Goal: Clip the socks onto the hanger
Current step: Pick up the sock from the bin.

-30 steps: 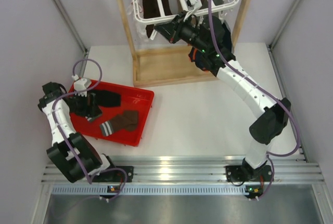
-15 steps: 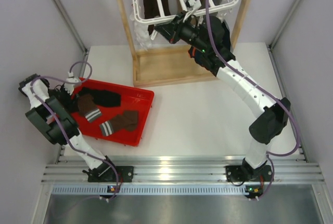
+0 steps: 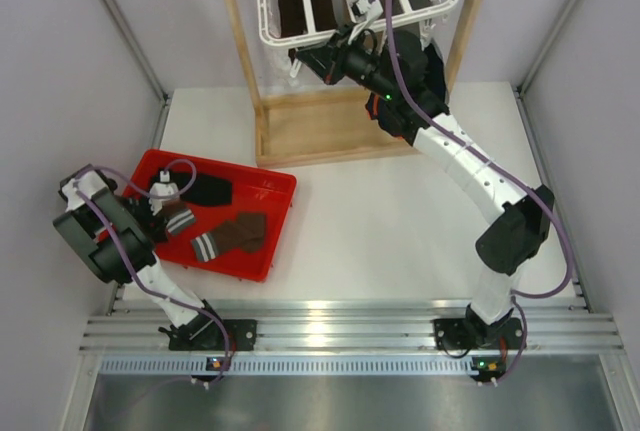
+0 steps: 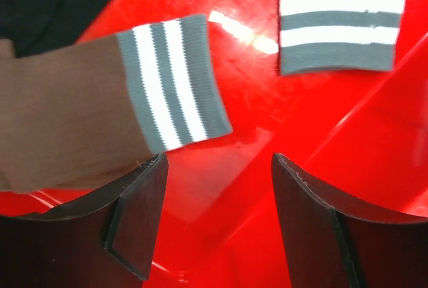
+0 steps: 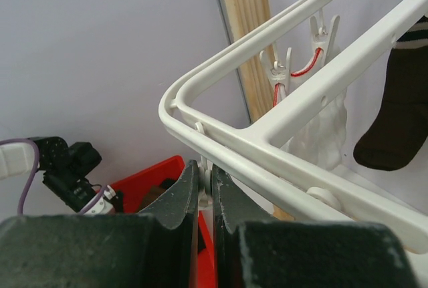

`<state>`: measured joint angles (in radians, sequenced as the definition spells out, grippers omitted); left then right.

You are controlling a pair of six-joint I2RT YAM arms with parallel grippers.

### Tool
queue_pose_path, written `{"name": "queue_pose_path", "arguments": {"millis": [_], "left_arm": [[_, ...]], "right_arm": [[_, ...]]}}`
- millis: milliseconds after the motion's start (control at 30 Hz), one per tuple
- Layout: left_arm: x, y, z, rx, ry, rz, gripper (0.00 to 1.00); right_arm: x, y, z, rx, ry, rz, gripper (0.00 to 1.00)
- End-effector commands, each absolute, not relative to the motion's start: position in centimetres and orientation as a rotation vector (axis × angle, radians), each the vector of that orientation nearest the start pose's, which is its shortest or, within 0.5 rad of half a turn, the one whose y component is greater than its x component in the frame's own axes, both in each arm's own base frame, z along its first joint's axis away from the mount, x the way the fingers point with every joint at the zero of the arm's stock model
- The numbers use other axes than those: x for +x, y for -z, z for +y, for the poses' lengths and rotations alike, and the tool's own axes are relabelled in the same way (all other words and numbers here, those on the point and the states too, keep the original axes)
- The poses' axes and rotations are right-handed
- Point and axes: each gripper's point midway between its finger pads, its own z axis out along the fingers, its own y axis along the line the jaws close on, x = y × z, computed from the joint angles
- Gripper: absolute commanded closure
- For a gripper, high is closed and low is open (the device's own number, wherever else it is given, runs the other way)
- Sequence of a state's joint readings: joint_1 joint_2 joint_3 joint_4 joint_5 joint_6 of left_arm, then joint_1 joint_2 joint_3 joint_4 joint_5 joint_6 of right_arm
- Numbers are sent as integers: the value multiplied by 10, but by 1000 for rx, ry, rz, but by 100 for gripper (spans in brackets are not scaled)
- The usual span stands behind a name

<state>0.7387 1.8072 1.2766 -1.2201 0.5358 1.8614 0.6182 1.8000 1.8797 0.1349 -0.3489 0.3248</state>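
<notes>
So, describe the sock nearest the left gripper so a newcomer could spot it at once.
Find the red plastic tray on the left of the white table, by the left gripper. Two dark brown fabric socks with grey-and-white striped cuffs lie there; it is the one nearer the tray's left end, not the one mid-tray.

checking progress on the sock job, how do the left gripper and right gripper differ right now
Jaws: the left gripper stands open, holding nothing; the right gripper is shut on a white piece under the rim of the hanger.
Place: the left gripper hangs low over the red tray, next to a striped-cuff sock; the right gripper is up at the hanger.
Both have dark fingers.
</notes>
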Motion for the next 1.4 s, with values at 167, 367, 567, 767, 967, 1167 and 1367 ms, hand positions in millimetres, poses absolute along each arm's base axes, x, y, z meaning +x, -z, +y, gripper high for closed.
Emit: {"name": "queue_pose_path", "arguments": {"millis": [167,367,567,767,967,1167,1367], "left_arm": [[274,-52,153,1459,332,2068,31],[283,-41,148,1413,319,2052,32],[280,-18,153,1449,330,2078,37],[275,-5,143,1485,315,2055,45],[265,-15,134,1465,341,2077,73],[272,-89,113,1294,408,2040,98],[264,-186,81,1116,399,1984,100]], "right_arm": [[432,-465,368,-479,-951,1342,100],[440,-460,362,-454,-958,1366,100],[442,-456,364,-452,-956,1372,100],[445,-456,364,-450,-948,1371,100],[443,-461,362,-431,-959,1374,100],[437,-465,355,-390,-968,1369,100],[433,-484,355,-355,-1026,1341,100]]}}
